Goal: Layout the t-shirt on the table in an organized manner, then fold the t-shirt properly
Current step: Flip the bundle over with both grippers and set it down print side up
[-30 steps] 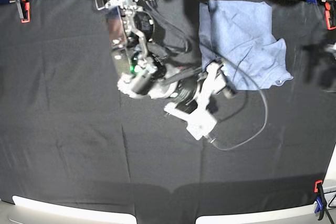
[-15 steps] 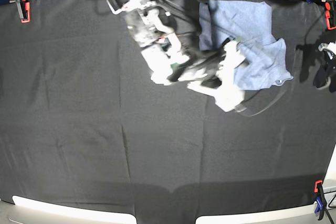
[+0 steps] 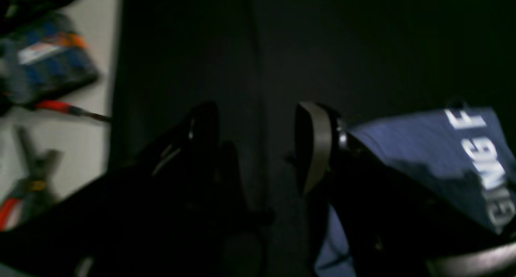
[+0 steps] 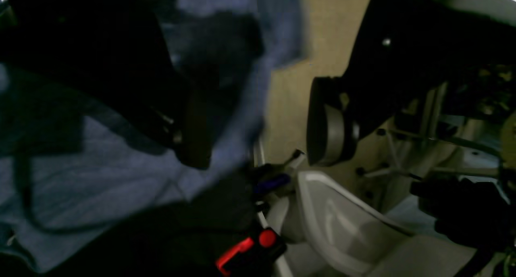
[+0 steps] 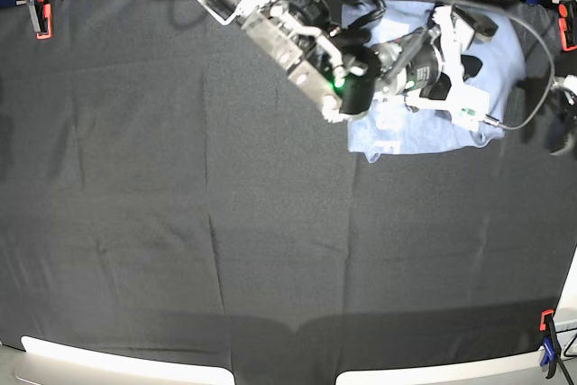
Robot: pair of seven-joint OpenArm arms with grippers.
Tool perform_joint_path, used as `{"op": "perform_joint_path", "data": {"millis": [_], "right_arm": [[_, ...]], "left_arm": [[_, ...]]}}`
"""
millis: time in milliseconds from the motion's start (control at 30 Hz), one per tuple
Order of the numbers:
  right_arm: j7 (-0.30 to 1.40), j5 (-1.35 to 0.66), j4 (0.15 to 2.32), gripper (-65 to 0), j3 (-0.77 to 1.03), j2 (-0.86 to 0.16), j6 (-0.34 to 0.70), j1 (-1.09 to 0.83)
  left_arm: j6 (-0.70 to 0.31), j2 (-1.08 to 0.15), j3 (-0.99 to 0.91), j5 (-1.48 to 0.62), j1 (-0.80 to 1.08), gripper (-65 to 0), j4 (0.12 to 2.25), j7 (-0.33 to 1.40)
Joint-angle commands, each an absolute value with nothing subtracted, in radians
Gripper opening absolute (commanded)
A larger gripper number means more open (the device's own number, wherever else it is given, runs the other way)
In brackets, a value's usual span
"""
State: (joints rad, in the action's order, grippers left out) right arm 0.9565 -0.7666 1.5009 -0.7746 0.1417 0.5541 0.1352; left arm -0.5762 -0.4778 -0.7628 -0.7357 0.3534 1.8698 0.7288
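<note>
Right arm has swung from mid-table up over the t-shirt [image 5: 424, 137], which lies bunched at the far right of the table [image 5: 180, 223]. Right gripper [image 4: 258, 123] spread wide, nothing pinched. Left gripper [image 3: 258, 148] also spread, empty, hovering just beside the shirt edge.

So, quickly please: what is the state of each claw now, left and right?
Left claw: open, holding nothing; the t-shirt lies beside it.
Right claw: open, over the t-shirt, gripping nothing.
</note>
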Motion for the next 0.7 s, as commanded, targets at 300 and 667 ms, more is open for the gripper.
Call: {"op": "perform_joint_path", "data": {"millis": [300,667], "right_arm": [[0.966,-0.587,1.55,-38.0,-0.419,0.157,0.57,0.162],[0.924,-0.411,1.491,-65.0,-0.315,0.089,0.569,0.261]], "left_arm": [[-0.585,-0.482,-0.804,-0.97,0.352,-58.1,1.885,0.866],[-0.698,-0.399,-0.803,-1.402,0.566,-65.0,1.887,1.249]]}}
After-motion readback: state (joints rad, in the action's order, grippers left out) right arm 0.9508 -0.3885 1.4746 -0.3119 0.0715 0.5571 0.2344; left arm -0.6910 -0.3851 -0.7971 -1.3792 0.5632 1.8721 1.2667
